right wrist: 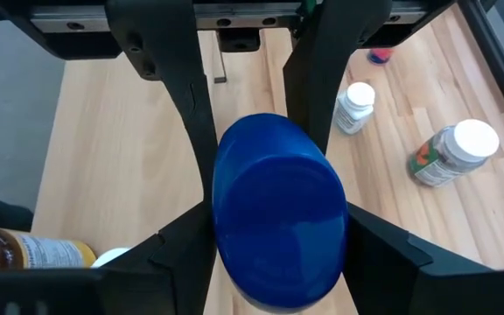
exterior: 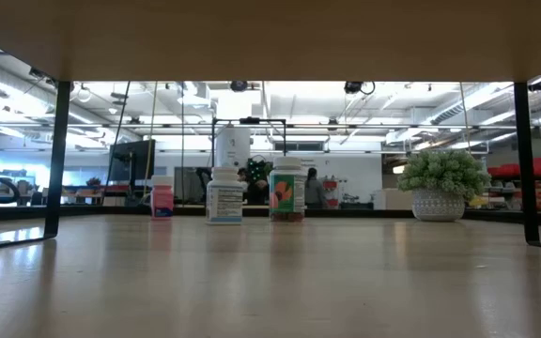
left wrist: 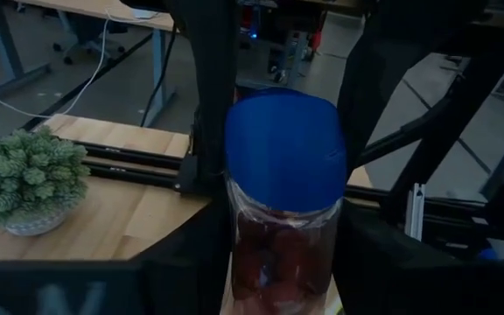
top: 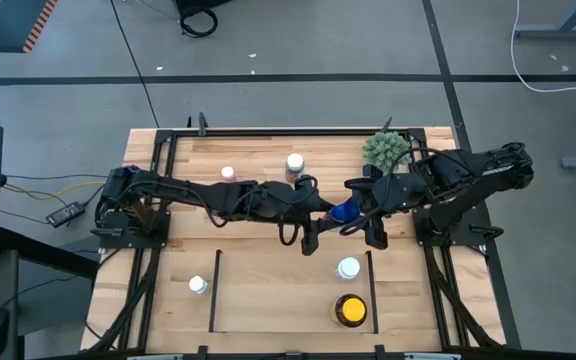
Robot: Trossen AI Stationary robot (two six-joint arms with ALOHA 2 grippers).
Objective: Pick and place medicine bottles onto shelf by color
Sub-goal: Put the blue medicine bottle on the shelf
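Note:
A bottle with a blue cap (top: 343, 212) and a clear body holding red contents (left wrist: 280, 258) hangs in mid-air over the table's middle, between both arms. My left gripper (left wrist: 283, 276) comes in from the table's left and is shut on it. My right gripper (right wrist: 278, 254) comes from the right, slanting down, and is also shut on it. The shelf (top: 288, 295), a light wood bay between two thin black bars, lies near the front edge. It holds a white-capped bottle (top: 348, 268) and an amber bottle with a yellow cap (top: 350, 310). My left gripper has the bottle's clear body (left wrist: 239, 254), just below the cap, between its two fingers (left wrist: 186, 267), coming in about level from the table's left. The bottle is tilted, cap toward the table's right, clear of the table. My right gripper pinches the blue cap's sides (right wrist: 226, 219) between its two fingers (right wrist: 178, 249), slanting down from the table's right.
Toward the far edge stand a pink bottle (exterior: 162, 199), a white bottle (exterior: 224, 193) and an orange-labelled bottle (exterior: 287, 190), with a spiky green plant (top: 386, 150) at the far right. Another white-capped bottle (top: 198, 285) stands left of the shelf.

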